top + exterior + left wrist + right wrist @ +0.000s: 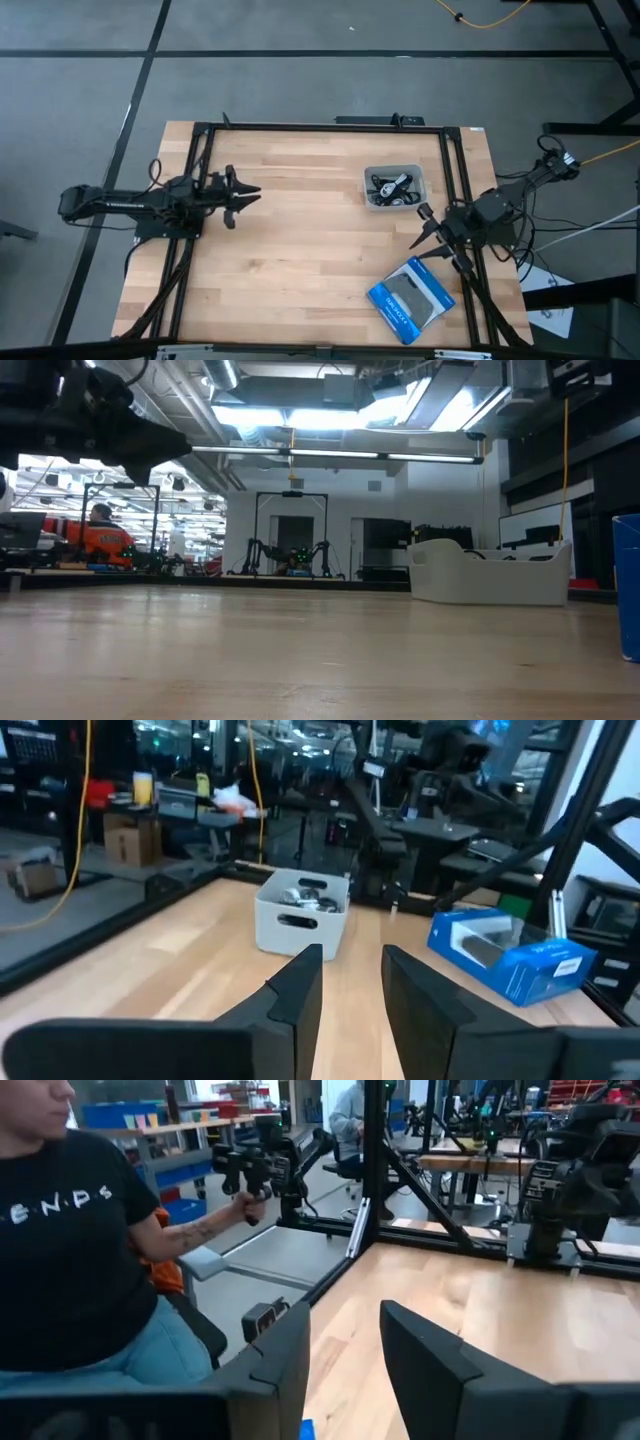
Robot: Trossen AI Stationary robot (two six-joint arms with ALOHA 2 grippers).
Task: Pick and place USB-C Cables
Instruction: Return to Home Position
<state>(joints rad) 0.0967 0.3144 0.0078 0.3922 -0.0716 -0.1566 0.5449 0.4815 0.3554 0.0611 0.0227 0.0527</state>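
Note:
The USB-C cables [392, 186] lie coiled, black and whitish, inside a small grey tray [372, 198] near the table's far right. In the left wrist view their tops [312, 901] show above the tray's rim [300, 925]. My left gripper [245, 197] hovers open over the table's left half, pointing toward the tray, well short of it. My right gripper [420, 228] is open near the right edge, between the tray and the blue-and-black box [410, 297]. It touches neither of them.
The blue-and-black box [512, 956] lies flat near the table's near right corner. A black frame [320, 127] runs along the table's far edge and both sides. A person [80, 1250] sits beyond the table in the right wrist view. Bare wood [300, 250] spans the middle.

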